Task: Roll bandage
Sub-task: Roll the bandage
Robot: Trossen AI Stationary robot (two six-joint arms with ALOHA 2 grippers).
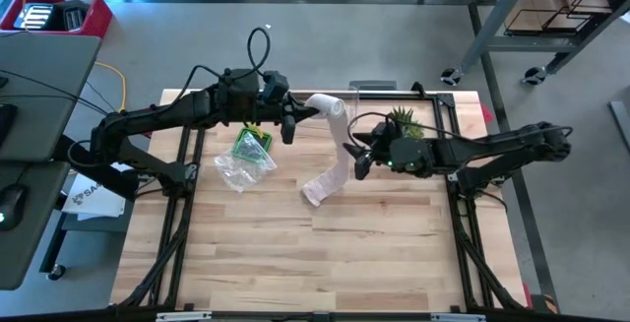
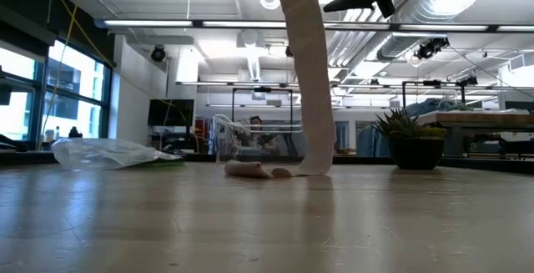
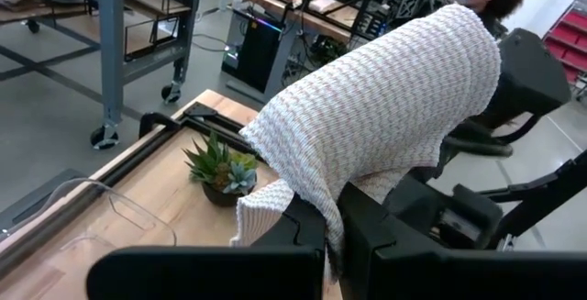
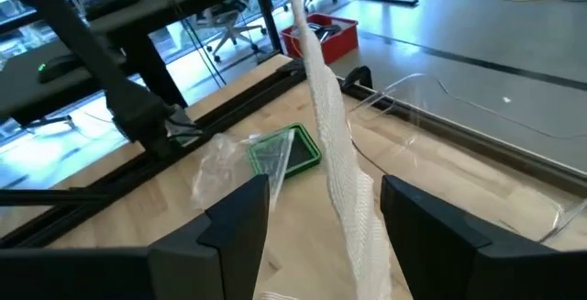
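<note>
Overall: While the bandage (image 1: 333, 155) hangs from the left gripper to the table, the rolling is judged under way, not finished.
Left gripper (image 1: 304, 112): clenched on the wound upper end of the bandage, raised above the table's (image 1: 394, 253) far middle; in the left wrist view the knitted wrap is seen draped over the closed fingers (image 3: 303, 236).
Right gripper (image 4: 323, 210): held part-open beside the hanging strip; in the right wrist view the strip passes between the fingers (image 4: 234, 217), and contact cannot be confirmed.
Bandage: a strip is run down from the roll to a loose end bunched on the table.
Step in hand: tail being wound onto the roll, as judged.
Next move: slack must be fed and kept taut while the roll is turned.
Surroundings: a clear bag with green packet (image 1: 250, 155) is noted near the left arm, a potted plant (image 1: 405, 121) near the right.
Hidden: the left gripper is cut off in the low view.
</note>
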